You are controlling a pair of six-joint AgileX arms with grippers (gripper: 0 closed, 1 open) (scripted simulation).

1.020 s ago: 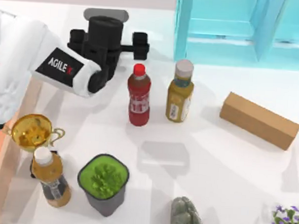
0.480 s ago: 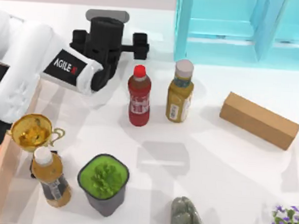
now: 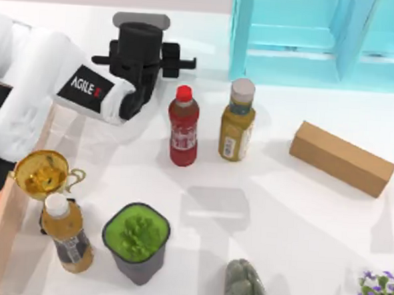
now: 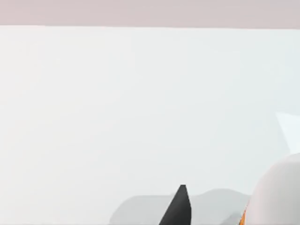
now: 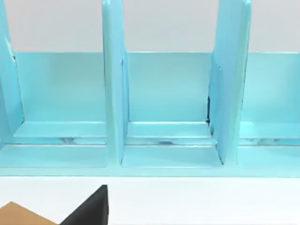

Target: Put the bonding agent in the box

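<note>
The left gripper (image 3: 144, 56) hung at the table's (image 3: 280, 213) far left. Its jaws had narrowed.

On the tabletop (image 3: 300, 214) two bottles (image 3: 183, 126) stand side by side mid-table, a carton (image 3: 341, 158) to their right, a shelf unit (image 3: 324, 38) behind, a potted plant (image 3: 136, 241) in front.
</note>
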